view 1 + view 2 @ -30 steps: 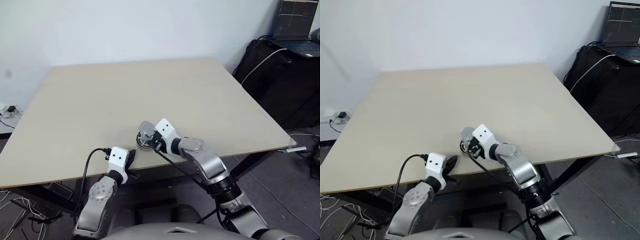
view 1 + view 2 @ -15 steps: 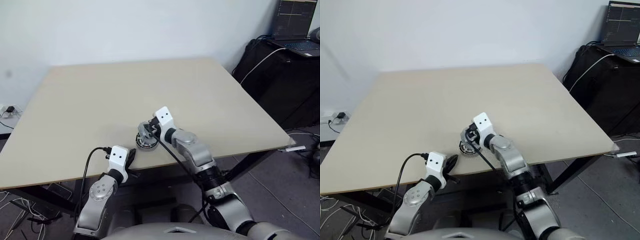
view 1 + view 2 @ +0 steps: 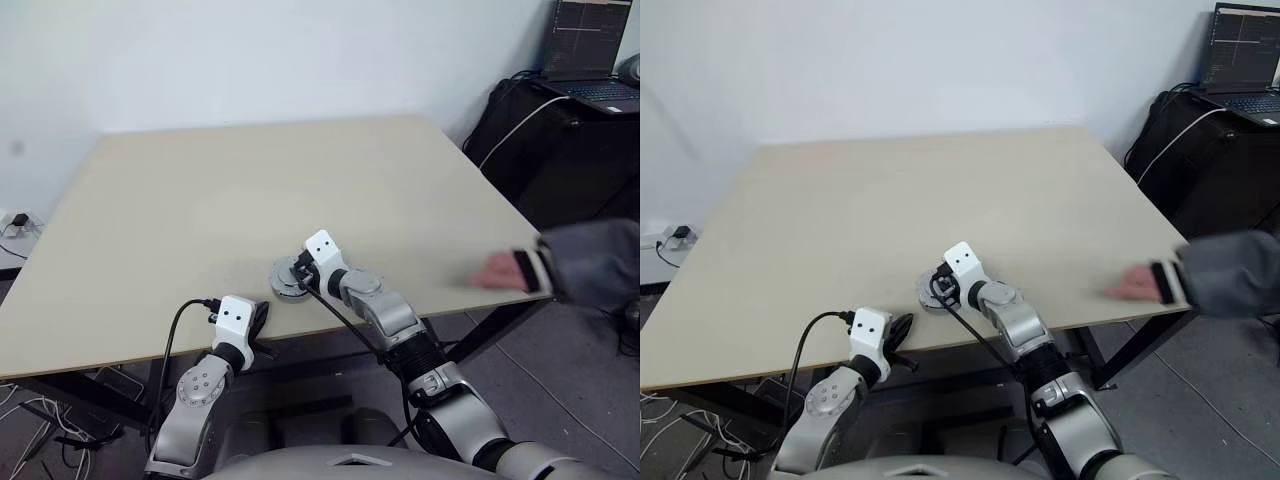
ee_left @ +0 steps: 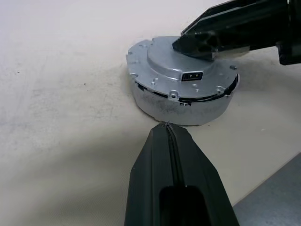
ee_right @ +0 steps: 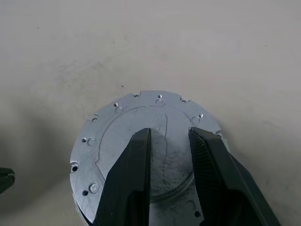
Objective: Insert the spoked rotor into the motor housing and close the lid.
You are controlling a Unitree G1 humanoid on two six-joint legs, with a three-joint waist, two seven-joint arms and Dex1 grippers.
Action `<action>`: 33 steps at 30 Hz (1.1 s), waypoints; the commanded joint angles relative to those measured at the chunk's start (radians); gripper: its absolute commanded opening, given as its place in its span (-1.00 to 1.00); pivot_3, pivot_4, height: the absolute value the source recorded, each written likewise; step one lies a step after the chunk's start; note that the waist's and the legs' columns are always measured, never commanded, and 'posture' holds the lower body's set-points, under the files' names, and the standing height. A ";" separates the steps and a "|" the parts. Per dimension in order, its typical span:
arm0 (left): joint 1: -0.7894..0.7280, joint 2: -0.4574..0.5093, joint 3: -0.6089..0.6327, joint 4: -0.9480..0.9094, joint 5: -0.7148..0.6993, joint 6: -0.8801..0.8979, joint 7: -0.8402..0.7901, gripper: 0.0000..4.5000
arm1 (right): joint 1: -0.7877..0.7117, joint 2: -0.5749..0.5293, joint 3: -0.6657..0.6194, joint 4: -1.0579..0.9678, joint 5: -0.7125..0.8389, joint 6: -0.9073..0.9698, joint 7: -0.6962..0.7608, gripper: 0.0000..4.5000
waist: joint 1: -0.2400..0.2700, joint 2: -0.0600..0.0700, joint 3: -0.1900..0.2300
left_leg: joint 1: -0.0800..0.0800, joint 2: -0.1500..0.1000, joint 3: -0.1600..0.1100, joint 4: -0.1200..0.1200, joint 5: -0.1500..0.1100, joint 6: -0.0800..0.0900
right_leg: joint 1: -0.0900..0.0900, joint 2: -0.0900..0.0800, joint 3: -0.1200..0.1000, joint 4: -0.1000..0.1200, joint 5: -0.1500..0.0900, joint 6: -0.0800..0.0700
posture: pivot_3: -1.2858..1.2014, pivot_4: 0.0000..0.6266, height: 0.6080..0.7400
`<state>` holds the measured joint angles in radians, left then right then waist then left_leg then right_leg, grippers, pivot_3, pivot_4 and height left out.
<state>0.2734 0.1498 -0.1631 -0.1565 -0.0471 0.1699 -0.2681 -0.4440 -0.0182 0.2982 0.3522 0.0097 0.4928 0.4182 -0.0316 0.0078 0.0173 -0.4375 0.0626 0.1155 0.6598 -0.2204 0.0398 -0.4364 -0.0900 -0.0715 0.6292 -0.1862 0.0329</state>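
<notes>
One grey lid [image 5: 141,141], notched rim, seated atop motor housing [image 4: 181,106].

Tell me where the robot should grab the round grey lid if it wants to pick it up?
Probably the raised round middle of the lid, coming from above. The lid lies flat on the motor housing, so its thin notched rim offers little to pinch. The right tool already straddles that raised middle.

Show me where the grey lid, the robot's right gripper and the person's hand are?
lid [image 4: 155,59]: left wrist view, on its flat grey top.
right gripper [image 5: 169,141]: right wrist view, midway between its two fingertips, over the lid.
person's hand [image 3: 492,271]: left eye view, middle of the hand.
</notes>
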 commanded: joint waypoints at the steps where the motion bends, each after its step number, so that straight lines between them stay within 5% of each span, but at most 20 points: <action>1: -0.015 0.002 0.006 -0.031 -0.003 -0.006 -0.001 -1.00 | 0.018 -0.010 0.014 -0.003 -0.022 0.031 -0.007 -0.39 | 0.000 0.000 0.000 | 0.001 0.000 0.000 0.000 0.000 0.000 | 0.001 0.000 0.000 0.000 0.000 0.000 | 0.03 -1.00 1.00; 16: -0.021 -0.001 -0.001 -0.024 -0.003 -0.010 -0.006 -1.00 | 0.166 -0.053 -0.043 -0.541 0.320 0.011 0.285 -0.39 | 0.006 0.001 0.002 | 0.006 0.002 -0.001 -0.004 0.000 0.000 | 0.005 -0.002 -0.001 -0.003 -0.001 0.000 | 0.03 -1.00 1.00; 33: -0.031 -0.003 -0.001 -0.017 -0.005 -0.010 -0.011 -1.00 | 0.177 -0.079 -0.027 -0.582 0.376 0.019 0.273 -0.39 | 0.011 0.000 0.003 | 0.006 0.001 -0.001 -0.005 0.000 0.000 | 0.005 -0.003 -0.001 -0.004 -0.001 0.000 | 0.03 -1.00 1.00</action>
<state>0.2558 0.1489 -0.1664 -0.1565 -0.0482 0.1696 -0.2795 -0.2524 -0.1009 0.2710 -0.1991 0.3685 0.5130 0.6936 -0.0203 0.0082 0.0200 -0.4319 0.0633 0.1143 0.6545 -0.2208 0.0396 -0.4314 -0.0929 -0.0728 0.6253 -0.1870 0.0327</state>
